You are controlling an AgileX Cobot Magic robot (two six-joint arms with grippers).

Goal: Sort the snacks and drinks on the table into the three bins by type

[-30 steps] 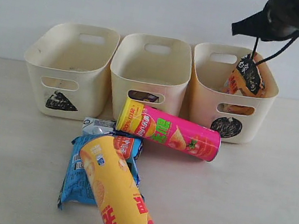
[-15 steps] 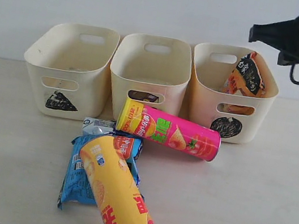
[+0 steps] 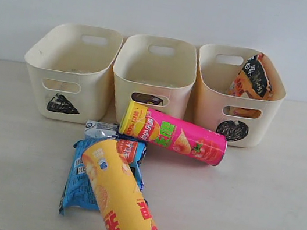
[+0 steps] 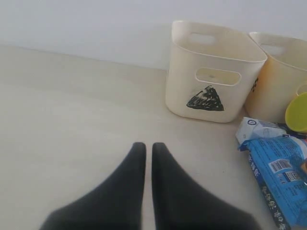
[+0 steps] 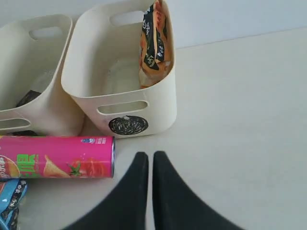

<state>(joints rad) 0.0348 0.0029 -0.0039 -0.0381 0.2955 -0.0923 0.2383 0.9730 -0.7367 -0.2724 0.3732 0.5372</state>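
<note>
Orange-black bag (image 3: 252, 78) leans inside the far-right circle bin (image 3: 207, 109); the wrist views show the left end effector (image 4: 144, 148) and right end effector (image 5: 146, 158), both pinched together and empty.

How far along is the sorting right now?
Done: the orange-black bag sits in the circle bin. In hand: nothing; left hand and right hand are shut and empty. To sort, on the table: pink tube, yellow tube, blue bag, small white-and-blue carton.

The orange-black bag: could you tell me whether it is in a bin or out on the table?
In. The orange-black bag stands tilted inside the circle-marked bin, its top poking above the rim.
</note>
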